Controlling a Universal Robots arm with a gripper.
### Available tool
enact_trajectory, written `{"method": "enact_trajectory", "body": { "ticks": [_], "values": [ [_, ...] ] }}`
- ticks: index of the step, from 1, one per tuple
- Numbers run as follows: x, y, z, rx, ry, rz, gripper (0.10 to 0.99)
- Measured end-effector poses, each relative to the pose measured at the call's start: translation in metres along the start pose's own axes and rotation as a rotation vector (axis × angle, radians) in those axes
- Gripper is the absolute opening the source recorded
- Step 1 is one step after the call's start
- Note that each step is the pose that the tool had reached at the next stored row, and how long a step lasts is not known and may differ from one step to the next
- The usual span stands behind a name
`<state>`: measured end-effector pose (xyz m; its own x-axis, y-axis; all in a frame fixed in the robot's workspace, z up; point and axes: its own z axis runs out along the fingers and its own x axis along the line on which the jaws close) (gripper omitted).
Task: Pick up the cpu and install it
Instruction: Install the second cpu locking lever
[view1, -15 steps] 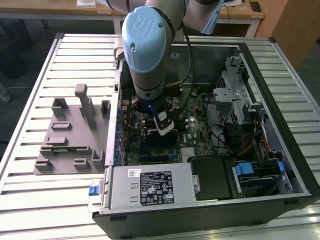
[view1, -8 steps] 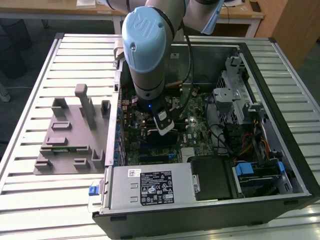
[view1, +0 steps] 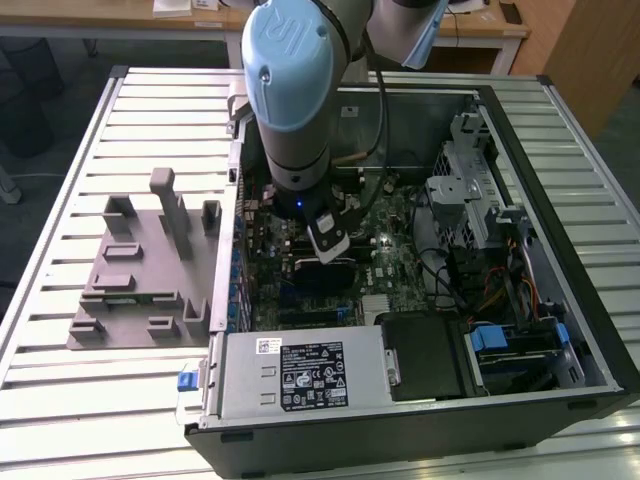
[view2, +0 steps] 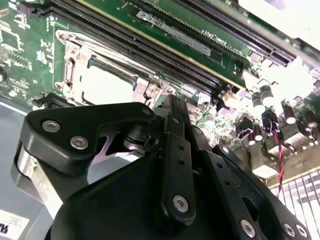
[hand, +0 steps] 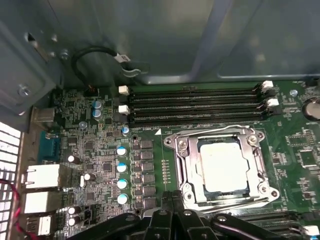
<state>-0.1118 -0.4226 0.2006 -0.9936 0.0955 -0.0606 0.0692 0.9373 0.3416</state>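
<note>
- The cpu (hand: 223, 165) sits inside its socket frame (hand: 186, 165), apparently seated.
- The tool (hand: 172, 197), pressed together and holding nothing, hovers at the frame's 8 o'clock corner.

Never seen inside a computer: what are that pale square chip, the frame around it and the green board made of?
The cpu looks metal-topped: pale, matte silvery. Its socket frame seems bare steel, shiny with bright glints. The motherboard looks like green-lacquered circuit laminate, probably fibreglass.
</note>
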Motion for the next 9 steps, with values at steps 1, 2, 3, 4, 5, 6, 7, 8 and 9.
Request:
{"method": "enact_trajectory", "body": {
  "ticks": [1, 2, 3, 4, 5, 6, 7, 8, 9],
  "values": [
    [-0.0001, 0.0008, -0.0023, 0.0, 0.0, 0.0, 0.106],
    [-0.0003, 0.0016, -0.0046, 0.001, -0.0001, 0.0, 0.106],
    [-0.0004, 0.0024, -0.0066, 0.004, -0.0002, 0.0, 0.106],
    [-0.0005, 0.003, -0.0079, 0.011, -0.0011, -0.001, 0.106],
    [-0.0007, 0.0034, -0.009, 0.021, -0.0018, -0.001, 0.106],
    [-0.0009, 0.0036, -0.01, 0.032, -0.0025, -0.002, 0.106],
    [-0.001, 0.0039, -0.0107, 0.046, -0.0036, -0.003, 0.106],
    [-0.0015, 0.0041, -0.011, 0.058, -0.0045, -0.004, 0.106],
    [-0.0027, 0.0044, -0.0109, 0.062, -0.0049, -0.004, 0.106]
  ]
}}
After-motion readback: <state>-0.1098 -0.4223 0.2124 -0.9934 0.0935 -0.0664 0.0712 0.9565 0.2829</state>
